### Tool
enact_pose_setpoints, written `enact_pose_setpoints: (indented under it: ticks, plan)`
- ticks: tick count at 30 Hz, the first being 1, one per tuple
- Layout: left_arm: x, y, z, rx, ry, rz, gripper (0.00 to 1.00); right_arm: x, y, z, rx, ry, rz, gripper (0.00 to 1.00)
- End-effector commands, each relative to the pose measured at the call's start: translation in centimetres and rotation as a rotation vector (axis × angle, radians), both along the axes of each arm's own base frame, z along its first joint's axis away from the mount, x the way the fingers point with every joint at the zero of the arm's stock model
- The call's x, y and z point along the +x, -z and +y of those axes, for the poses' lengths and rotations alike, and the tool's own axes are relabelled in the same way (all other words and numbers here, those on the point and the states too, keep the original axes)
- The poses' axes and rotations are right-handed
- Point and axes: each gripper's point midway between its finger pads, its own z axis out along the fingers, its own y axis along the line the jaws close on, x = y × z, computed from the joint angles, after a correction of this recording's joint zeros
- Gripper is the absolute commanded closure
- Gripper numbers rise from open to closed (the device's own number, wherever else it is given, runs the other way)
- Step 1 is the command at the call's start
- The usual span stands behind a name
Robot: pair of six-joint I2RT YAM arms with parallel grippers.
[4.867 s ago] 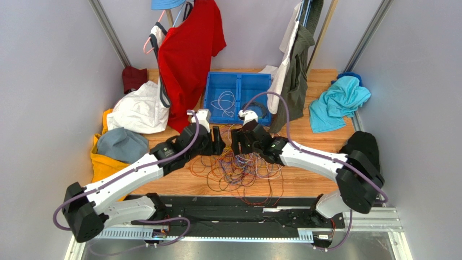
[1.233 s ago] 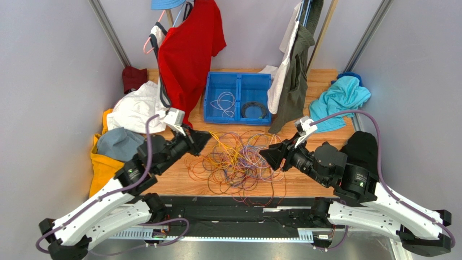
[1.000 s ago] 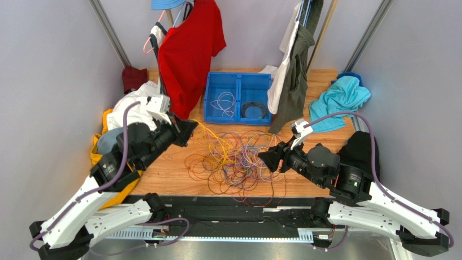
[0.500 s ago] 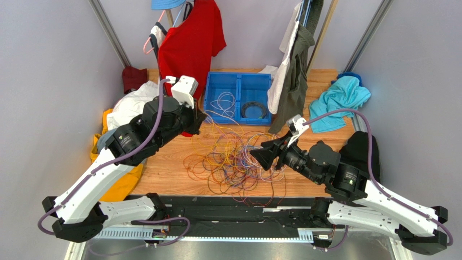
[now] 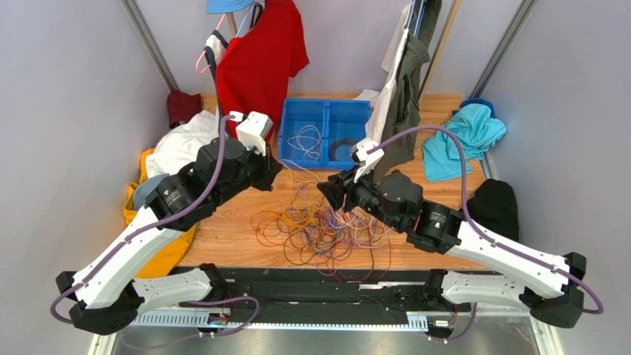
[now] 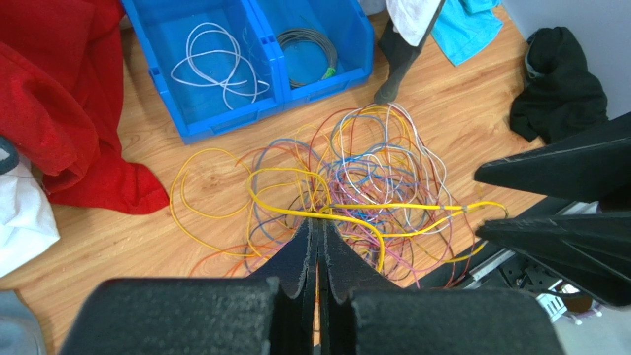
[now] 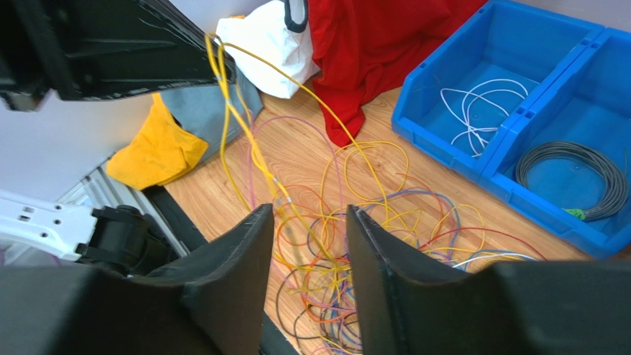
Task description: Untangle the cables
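Yellow and thread-thin, one yellow cable is clamped in the closed left fingers. They are held up a little left of the table's middle, just beside the hanging red shirt. From them the strand slopes down into the cables, a loose, springy heap of orange, purple, red, white and yellow loops on the smooth wood at the table's middle. The right fingers, matt black wedges, stand apart over the heap's far side, gripping nothing; yellow strands show beyond the gap. Farther back, a hard blue plastic bin holds a white cable in its left compartment and a black coiled ring in its right.

Half a second ago the right arm reached less far. It has since swung farther and leftward toward the left fingers, which have barely moved.

In the top view the right arm covers the heap's far right part. Where the yellow cable ends inside the tangle cannot be traced.
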Motion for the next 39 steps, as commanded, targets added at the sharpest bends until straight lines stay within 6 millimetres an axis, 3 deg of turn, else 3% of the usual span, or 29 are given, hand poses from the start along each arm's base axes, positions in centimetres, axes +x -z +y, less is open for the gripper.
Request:
enact_pose_setpoints:
  ticks: [1,3,4,6,8,9,10,12,14,19,24,26,29,30,32,33,35,36,38,39]
  plan:
    - [-0.5,-1.4,0.3,-0.036,0.018,-0.051,1.00,1.0,-3.2,-0.2,0.060,0.042,-0.065,0.74]
    - [-0.6,-1.3,0.6,-0.039,0.009,-0.056,1.00,1.0,-3.5,-0.5,0.073,0.050,-0.067,0.95]
    - [-0.4,-0.6,0.7,-0.033,-0.006,-0.050,1.00,0.9,-3.9,-1.0,0.084,0.061,-0.074,1.00]
    - [-0.2,0.3,0.7,-0.031,-0.018,-0.041,1.00,1.0,-5.1,-1.7,0.100,0.077,-0.095,1.00]
    - [0.2,2.7,0.2,-0.009,-0.029,0.002,0.94,1.3,-6.1,-2.5,0.094,0.107,-0.111,1.00]
    - [0.3,3.7,0.0,0.000,-0.033,0.025,0.86,1.2,-7.3,-2.9,0.094,0.113,-0.121,1.00]
    - [0.5,6.4,-0.3,0.019,-0.063,0.087,0.50,1.5,-8.1,-3.3,0.076,0.133,-0.135,1.00]
    - [0.8,9.0,-0.3,0.047,-0.105,0.145,0.31,1.6,-8.7,-3.7,0.061,0.145,-0.144,1.00]
    - [0.9,11.9,0.0,0.069,-0.166,0.209,0.01,2.0,-10.2,-4.1,0.062,0.172,-0.164,1.00]
    - [0.9,16.6,1.1,0.111,-0.273,0.311,0.01,2.9,-13.8,-5.5,0.052,0.235,-0.211,1.00]
    - [0.6,19.9,1.6,0.046,-0.290,0.384,0.01,2.9,-17.4,-7.3,0.053,0.279,-0.278,1.00]
    - [0.1,19.8,1.1,-0.004,-0.262,0.385,0.01,3.0,-16.7,-6.6,0.031,0.259,-0.268,1.00]
    - [-0.3,19.6,0.6,-0.082,-0.228,0.362,0.01,3.6,-12.1,-4.6,-0.065,0.232,-0.200,1.00]
    - [-0.3,19.7,0.6,-0.105,-0.228,0.355,0.01,4.4,-8.3,-3.5,-0.143,0.227,-0.156,1.00]
    - [-0.5,18.4,0.6,-0.165,-0.211,0.316,0.01,4.7,-3.9,-2.1,-0.183,0.198,-0.068,1.00]
    - [-0.6,18.2,0.6,-0.190,-0.205,0.298,0.01,5.5,0.1,-1.5,-0.253,0.193,-0.006,1.00]
    - [-0.9,16.6,0.6,-0.258,-0.182,0.252,0.01,5.7,2.9,-0.6,-0.286,0.173,0.058,1.00]
    - [-0.9,16.2,0.6,-0.285,-0.168,0.227,0.01,5.9,3.6,-0.8,-0.315,0.186,0.075,1.00]
    - [-1.5,14.8,0.3,-0.346,-0.118,0.184,0.01,5.6,0.9,-1.2,-0.250,0.190,0.049,1.00]
    - [-1.8,14.5,-0.2,-0.374,-0.076,0.164,0.01,5.2,-2.4,-1.6,-0.143,0.185,-0.004,1.00]
